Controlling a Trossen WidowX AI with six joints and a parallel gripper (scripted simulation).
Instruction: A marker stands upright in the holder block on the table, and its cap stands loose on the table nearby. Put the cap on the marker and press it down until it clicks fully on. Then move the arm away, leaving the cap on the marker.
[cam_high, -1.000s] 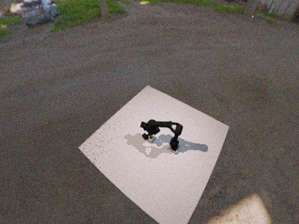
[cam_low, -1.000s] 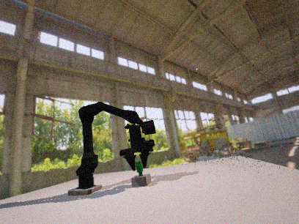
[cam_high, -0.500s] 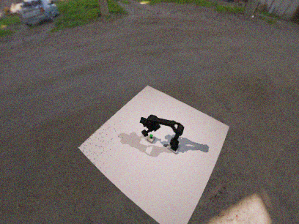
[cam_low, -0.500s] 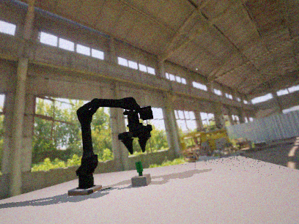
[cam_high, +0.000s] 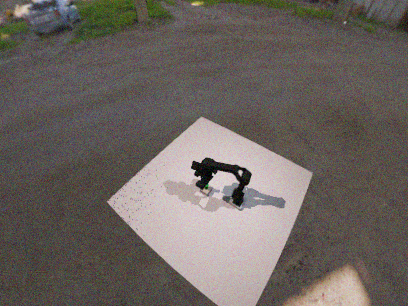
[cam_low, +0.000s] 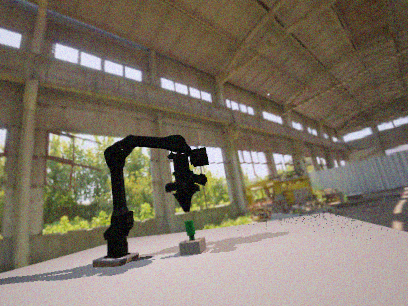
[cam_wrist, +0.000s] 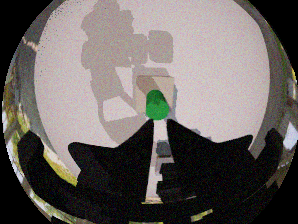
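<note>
The green cap (cam_low: 189, 225) (cam_wrist: 157, 110) sits upright on top of the marker. A narrower, darker green length of the marker (cam_low: 191, 237) shows below the cap, above the grey holder block (cam_low: 192, 247) (cam_wrist: 166, 86). The frames do not show whether the cap is fully seated. My gripper (cam_low: 187, 210) (cam_wrist: 159, 123) is above the cap, separated from it by a small gap in the exterior view. Its fingers are nearly together with nothing between them. In the top view the green (cam_high: 206, 187) is tiny beside the black arm.
The arm's base (cam_low: 116, 260) (cam_high: 236, 203) stands on the pale table (cam_low: 280, 270) (cam_high: 220, 250), to the left of the holder block in the exterior view. The arm's shadow falls across the table around the block.
</note>
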